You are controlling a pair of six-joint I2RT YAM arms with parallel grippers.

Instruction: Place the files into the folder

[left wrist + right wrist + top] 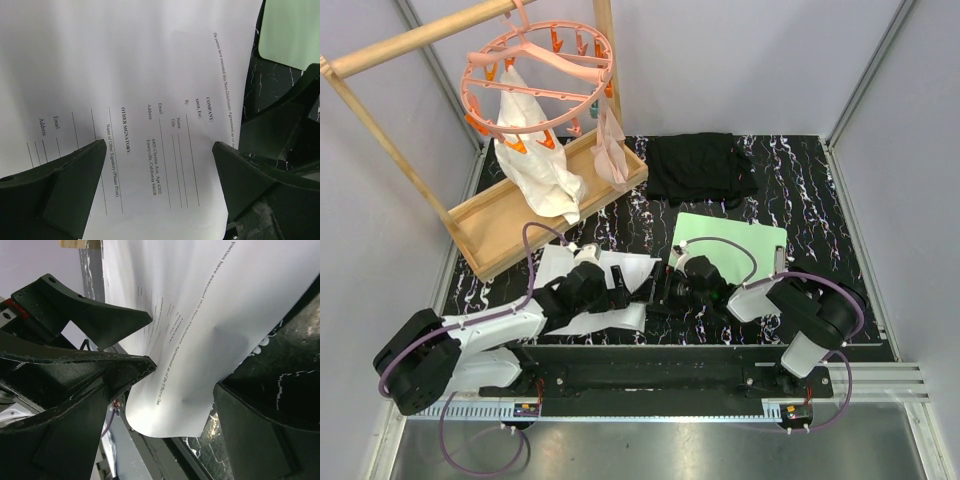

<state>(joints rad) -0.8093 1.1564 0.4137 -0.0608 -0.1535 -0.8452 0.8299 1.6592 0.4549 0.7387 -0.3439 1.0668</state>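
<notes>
Files: white sheets lie on the table, just left of the folder. Folder lies flat.
Left gripper: jaws wide apart over the printed top sheet, gripping nothing.
Right gripper: jaws wide apart at the right edge of the white sheets. A curled sheet edge sits between them, not clamped. The two grippers stand close together.
</notes>
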